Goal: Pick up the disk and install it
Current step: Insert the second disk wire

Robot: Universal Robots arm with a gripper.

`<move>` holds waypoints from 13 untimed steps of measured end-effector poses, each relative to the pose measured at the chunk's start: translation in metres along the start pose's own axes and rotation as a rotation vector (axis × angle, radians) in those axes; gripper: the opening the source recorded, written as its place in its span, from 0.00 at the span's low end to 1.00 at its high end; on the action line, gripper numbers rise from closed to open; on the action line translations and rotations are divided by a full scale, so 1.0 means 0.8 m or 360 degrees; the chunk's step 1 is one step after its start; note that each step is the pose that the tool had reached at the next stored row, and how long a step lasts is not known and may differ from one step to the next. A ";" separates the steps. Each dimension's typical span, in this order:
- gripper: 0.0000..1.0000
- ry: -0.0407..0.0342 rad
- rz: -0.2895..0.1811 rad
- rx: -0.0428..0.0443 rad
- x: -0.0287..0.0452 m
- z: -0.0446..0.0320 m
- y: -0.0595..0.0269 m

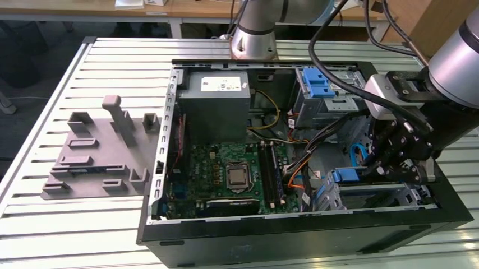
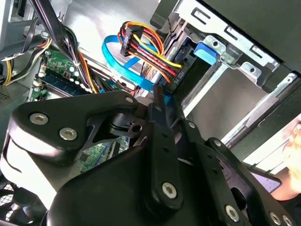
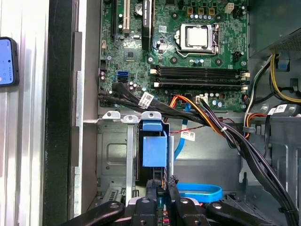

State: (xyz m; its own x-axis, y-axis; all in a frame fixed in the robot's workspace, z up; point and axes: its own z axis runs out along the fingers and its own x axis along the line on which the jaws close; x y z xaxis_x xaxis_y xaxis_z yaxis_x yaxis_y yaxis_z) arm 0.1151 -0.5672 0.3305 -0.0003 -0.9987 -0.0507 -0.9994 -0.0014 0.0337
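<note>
The disk (image 1: 346, 175) stands on edge in the metal drive cage (image 1: 374, 196) at the case's front corner, on the exterior view's right. In the first wrist view its blue bracket (image 3: 154, 150) sits in the cage slot, with the dark drive body beside it. My gripper (image 1: 372, 170) reaches down into the case at that cage. In both wrist views the black fingers (image 3: 151, 194) sit close together at the bracket's near end, and a blue piece shows between them at the gripper (image 2: 161, 98). The gripper (image 3: 161, 187) is slightly open at the disk's bracket.
Bundled cables (image 3: 207, 113) and a blue data cable (image 3: 200, 190) run beside the cage. The motherboard (image 1: 232, 174) and grey power supply (image 1: 217, 106) fill the open case. A grey holder (image 1: 97, 151) lies on the table. A hand (image 2: 292, 160) and a phone (image 3: 5, 61) are outside the case.
</note>
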 end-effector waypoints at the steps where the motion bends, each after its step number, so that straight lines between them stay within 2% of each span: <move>1: 0.24 0.0000 0.0000 0.0000 -0.0001 -0.0013 0.000; 7: 0.22 0.0000 0.0000 0.0000 -0.0008 -0.0152 0.001; 8: 0.16 0.0000 0.0000 0.0000 -0.0008 -0.0165 0.001; 10: 0.16 -0.0001 0.0000 0.0000 -0.0009 -0.0180 0.001; 11: 0.11 -0.0001 0.0000 0.0000 -0.0009 -0.0180 0.001; 13: 0.11 0.0000 0.0000 0.0000 -0.0010 -0.0186 0.001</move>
State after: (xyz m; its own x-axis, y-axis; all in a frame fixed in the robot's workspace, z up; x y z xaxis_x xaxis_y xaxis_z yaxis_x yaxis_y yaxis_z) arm 0.1151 -0.5671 0.3454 -0.0003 -0.9987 -0.0509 -0.9994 -0.0015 0.0338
